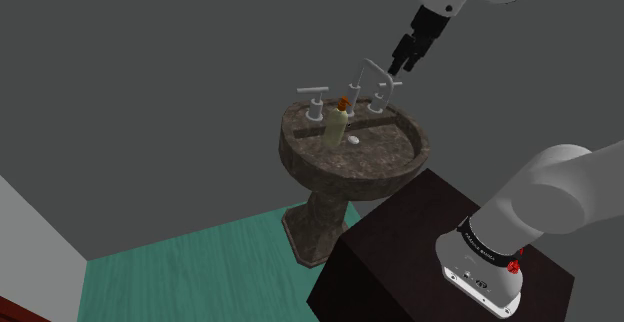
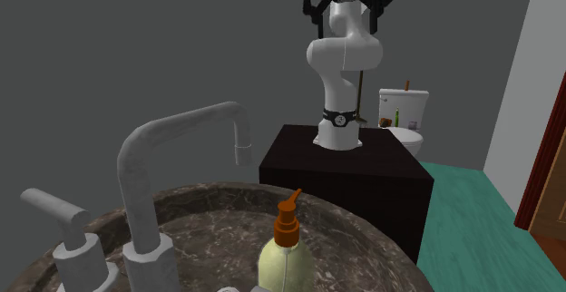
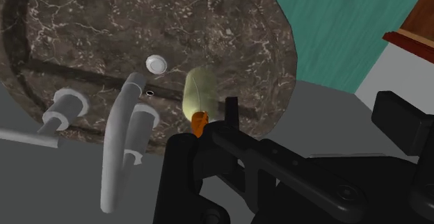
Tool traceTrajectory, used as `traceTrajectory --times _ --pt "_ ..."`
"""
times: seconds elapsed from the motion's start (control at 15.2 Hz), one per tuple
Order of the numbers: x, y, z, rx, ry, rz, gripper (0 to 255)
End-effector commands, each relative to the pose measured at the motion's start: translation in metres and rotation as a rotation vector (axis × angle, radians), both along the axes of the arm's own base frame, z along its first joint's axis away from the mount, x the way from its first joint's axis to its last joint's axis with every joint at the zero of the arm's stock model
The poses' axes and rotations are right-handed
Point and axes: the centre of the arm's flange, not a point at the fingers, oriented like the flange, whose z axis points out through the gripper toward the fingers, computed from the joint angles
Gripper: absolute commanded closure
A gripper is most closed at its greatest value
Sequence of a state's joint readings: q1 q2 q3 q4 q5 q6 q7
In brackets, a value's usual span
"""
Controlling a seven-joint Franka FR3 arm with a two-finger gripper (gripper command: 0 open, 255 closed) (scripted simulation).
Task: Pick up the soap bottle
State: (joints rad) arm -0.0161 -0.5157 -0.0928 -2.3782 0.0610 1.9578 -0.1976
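The tool (image 1: 403,66) hung spread above the tap (image 1: 368,68). The bottle (image 1: 335,125) stood in the sink (image 1: 300,152), not yet grasped.

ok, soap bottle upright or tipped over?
Upright. The soap bottle stands on the sink by the faucet, with its orange pump straight above the pale body in the second exterior view.

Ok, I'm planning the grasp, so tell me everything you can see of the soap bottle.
The soap bottle has a rounded, pale yellow-green translucent body and an orange pump head. It stands upright in the dark marbled pedestal sink, close to the grey faucet and the white drain. Only the sink touches it; the open gripper hangs up by the faucet, clear of the bottle.
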Motion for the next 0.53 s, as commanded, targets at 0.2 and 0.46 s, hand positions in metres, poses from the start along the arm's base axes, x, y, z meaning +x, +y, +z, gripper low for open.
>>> traceTrajectory --times 0.2,0.46 --pt "0.042 -0.015 -0.048 -0.001 -0.011 -0.002 0" --pt "0.076 -0.029 -0.085 -0.001 -0.018 -0.004 0"
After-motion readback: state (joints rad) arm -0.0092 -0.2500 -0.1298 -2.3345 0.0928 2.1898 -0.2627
